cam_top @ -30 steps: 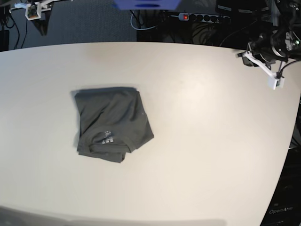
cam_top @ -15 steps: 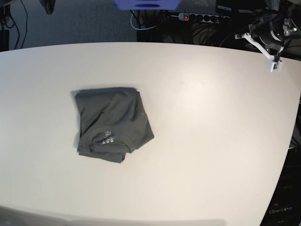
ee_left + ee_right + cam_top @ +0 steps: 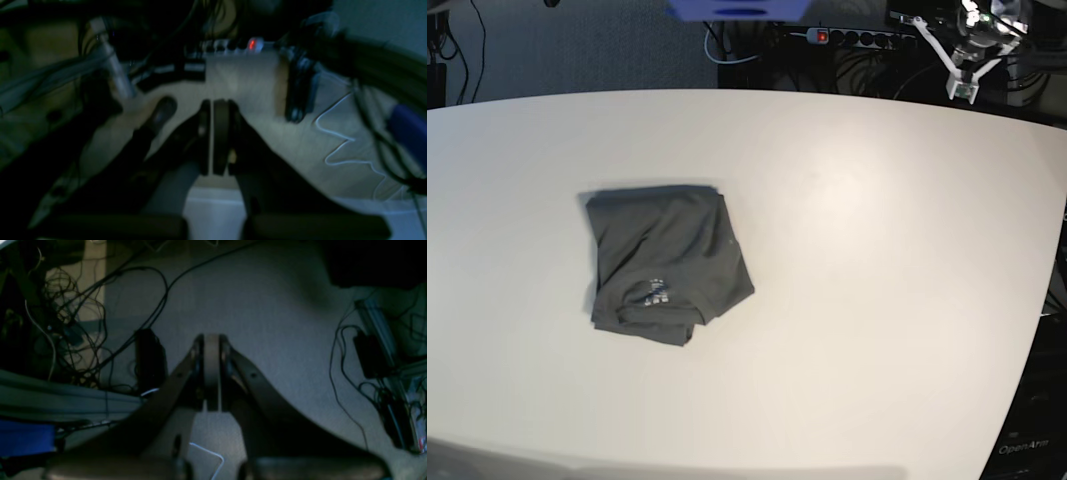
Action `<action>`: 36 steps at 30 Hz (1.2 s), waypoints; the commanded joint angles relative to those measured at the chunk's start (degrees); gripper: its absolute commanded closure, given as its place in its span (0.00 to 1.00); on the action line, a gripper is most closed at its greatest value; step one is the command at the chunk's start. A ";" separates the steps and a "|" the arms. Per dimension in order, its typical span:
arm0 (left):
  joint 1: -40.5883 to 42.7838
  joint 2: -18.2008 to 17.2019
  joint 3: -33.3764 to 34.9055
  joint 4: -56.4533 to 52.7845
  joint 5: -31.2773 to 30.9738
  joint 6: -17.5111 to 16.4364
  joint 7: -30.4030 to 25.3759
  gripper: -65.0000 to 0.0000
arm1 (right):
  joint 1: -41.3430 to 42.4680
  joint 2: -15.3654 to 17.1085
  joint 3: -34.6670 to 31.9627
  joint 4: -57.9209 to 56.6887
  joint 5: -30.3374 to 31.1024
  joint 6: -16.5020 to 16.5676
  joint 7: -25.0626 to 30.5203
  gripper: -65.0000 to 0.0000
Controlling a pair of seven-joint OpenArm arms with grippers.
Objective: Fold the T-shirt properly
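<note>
1. We see the T-shirt (image 3: 665, 265) lying folded into a compact, slightly wrinkled bundle on the white table (image 3: 877, 280), left of centre in the base view, with its pale neck label facing up.
2. Our left gripper (image 3: 212, 136) has its jaws pressed together on nothing, pointing at a power strip (image 3: 230, 45) on the floor.
3. Our right gripper (image 3: 211, 371) is likewise pressed together and empty, above grey carpet (image 3: 267, 306) and tangled cables (image 3: 76, 310).

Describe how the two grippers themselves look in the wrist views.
The left gripper has two dark, flat, rounded finger pads on black arms that spread out like a V toward the camera. The right gripper has the same black V-shaped build, with a paler grey pad face.
</note>
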 commanded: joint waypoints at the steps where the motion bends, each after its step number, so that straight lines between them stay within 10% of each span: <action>1: 0.11 0.59 -0.33 -1.38 2.23 -1.02 -2.14 0.97 | -0.35 0.54 0.57 -1.29 -1.01 0.18 1.48 1.00; 13: -7.36 10.00 -5.96 -28.11 19.64 -11.48 -20.42 0.97 | 9.40 4.50 0.75 -19.66 -7.16 0.18 1.13 1.00; 36: -31.89 6.04 -8.94 -94.75 21.31 -11.21 -59.72 0.97 | 41.23 19.27 0.22 -66.65 -12.79 -0.26 -15.66 1.00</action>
